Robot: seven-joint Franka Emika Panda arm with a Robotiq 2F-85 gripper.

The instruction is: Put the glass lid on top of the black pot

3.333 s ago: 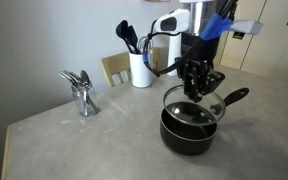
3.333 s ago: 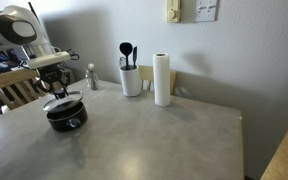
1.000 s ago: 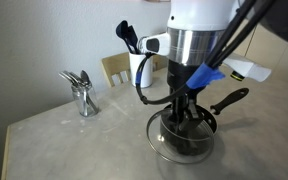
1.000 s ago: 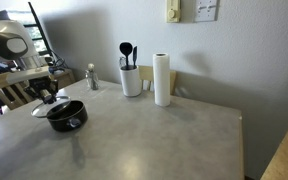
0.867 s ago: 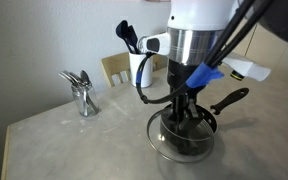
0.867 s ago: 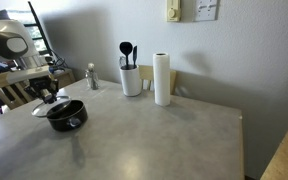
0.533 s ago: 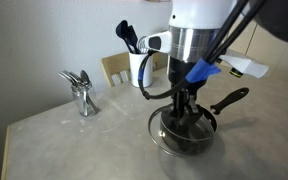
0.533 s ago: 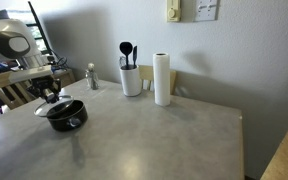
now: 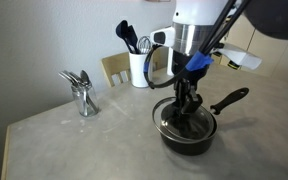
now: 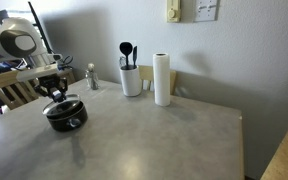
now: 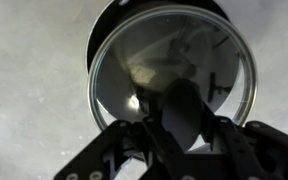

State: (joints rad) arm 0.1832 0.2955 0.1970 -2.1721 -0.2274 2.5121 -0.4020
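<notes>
The black pot (image 9: 190, 133) stands on the grey table, its long handle (image 9: 230, 100) pointing away to the right; it also shows in an exterior view (image 10: 65, 114). My gripper (image 9: 187, 106) is shut on the dark knob (image 11: 183, 108) of the glass lid (image 11: 174, 62). It holds the lid flat, right over the pot's mouth. In the wrist view the pot's black rim (image 11: 112, 16) shows just beyond the lid's metal edge at the top, so the lid sits slightly off centre. I cannot tell whether the lid rests on the rim.
A white utensil holder (image 9: 141, 68) with black utensils stands behind the pot. A paper towel roll (image 10: 163, 80) stands next to it by the wall. A jar of metal cutlery (image 9: 81, 92) stands at the table's far left. A chair (image 9: 115, 68) is behind the table.
My gripper has carried the lid from over the pot out to one side and back over its mouth, a little lower. The pot has not moved.
</notes>
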